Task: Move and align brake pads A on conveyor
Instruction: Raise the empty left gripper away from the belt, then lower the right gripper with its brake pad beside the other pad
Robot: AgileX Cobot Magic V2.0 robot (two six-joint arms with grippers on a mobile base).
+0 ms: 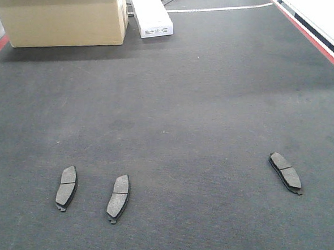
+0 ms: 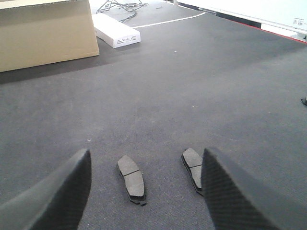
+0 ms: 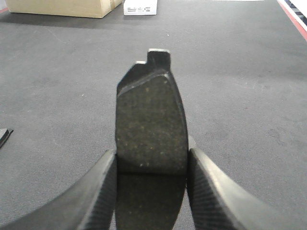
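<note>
The right gripper (image 3: pixel 151 167) clamps a flat dark grey curved brake pad (image 3: pixel 150 124) by its long edges above the rough charcoal conveyor belt (image 1: pixel 182 101), probably so it can be laid straight. Three such pads (image 1: pixel 118 197) lie on this belt. The left gripper (image 2: pixel 144 191) hangs wide open, empty, above two of them.

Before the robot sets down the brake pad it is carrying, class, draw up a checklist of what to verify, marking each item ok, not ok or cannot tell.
1. Right end effector grips the held brake pad on both sides: ok.
2. Left end effector open and empty: ok.
3. Three brake pads on the conveyor, left, middle, right: ok.
4. Those three aligned alike: not ok; the right one slants the opposite way.
5. Bare belt between middle and right pads for placement: ok.
6. Held pad's height above the belt: cannot tell.
</note>
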